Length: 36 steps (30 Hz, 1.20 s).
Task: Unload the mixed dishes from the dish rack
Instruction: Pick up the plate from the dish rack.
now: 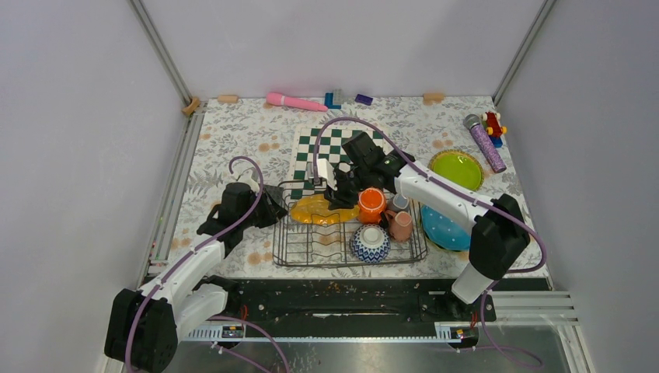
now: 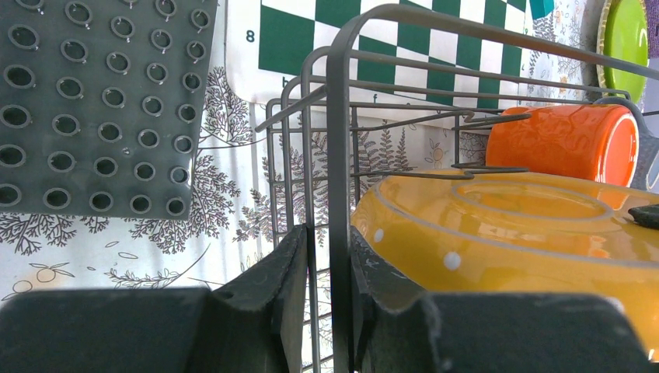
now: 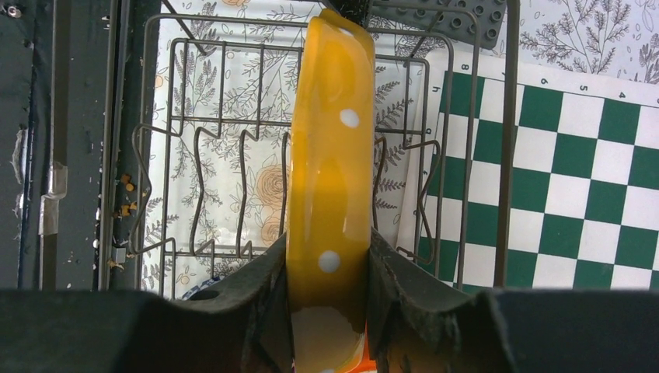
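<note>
The dark wire dish rack (image 1: 311, 250) sits mid-table. My right gripper (image 1: 342, 194) is shut on the edge of the yellow-orange plate (image 1: 317, 210), which lies tilted in the rack's left half; in the right wrist view the jaws (image 3: 328, 287) pinch the plate's rim (image 3: 330, 155). My left gripper (image 1: 273, 210) is shut on the rack's left rim wire (image 2: 339, 194). The orange cup (image 1: 371, 205), small grey cup (image 1: 399, 203), pink mug (image 1: 401, 225) and blue-and-white bowl (image 1: 371, 242) sit in the rack's right half. The lime green plate (image 1: 456, 169) and teal plate (image 1: 447, 227) lie on the table to the right.
The green-and-white chessboard (image 1: 334, 148) lies behind the rack. A grey studded mat (image 2: 93, 101) lies left of the rack. A pink tool (image 1: 295, 102), blue blocks (image 1: 334, 99), a glitter microphone (image 1: 486, 142) and a toy (image 1: 493, 123) lie along the back.
</note>
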Motion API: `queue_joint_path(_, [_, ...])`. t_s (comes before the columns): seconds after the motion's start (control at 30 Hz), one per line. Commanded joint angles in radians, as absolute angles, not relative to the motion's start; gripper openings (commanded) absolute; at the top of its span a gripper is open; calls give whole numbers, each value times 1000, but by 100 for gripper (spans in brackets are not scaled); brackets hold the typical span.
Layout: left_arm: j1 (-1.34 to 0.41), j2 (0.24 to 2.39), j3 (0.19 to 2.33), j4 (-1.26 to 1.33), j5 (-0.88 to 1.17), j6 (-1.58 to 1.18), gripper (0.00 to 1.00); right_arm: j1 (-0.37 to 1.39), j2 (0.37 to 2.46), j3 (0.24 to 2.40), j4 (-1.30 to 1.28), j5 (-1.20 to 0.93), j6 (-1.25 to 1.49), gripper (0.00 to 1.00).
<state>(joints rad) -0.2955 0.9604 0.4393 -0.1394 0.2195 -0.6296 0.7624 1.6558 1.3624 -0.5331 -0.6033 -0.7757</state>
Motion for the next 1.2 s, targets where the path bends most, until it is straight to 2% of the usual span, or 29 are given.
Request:
queue_joint_path(0.0, [-295,976,437,-170,228,-639,21,780,1602,1380,-495,-590,-780,26])
queue_joint_path(0.4, [-295,975,439,-179,215,-640,21,781,1476,1354,-348,-596,-749,0])
queue_joint_path(0.6, [-295,973,437,-178,216,-641,21,781,1405,1333,-252,-614,-690,0])
queue_joint_path(0.77, [-295,970,437,-179,214,-641,21,782,1315,1279,-110,-544,-517,0])
queue_joint_path(0.87, [-294,972,437,-180,212,-640,21,782,1256,1254,-27,-474,-331,0])
queue_joint_path(0.97, [-295,974,439,-182,206,-640,21,779,1198,1231,60,-302,-68,0])
queue_joint_path(1.17, [-295,973,439,-182,209,-640,21,751,1098,1193,78,-141,262,0])
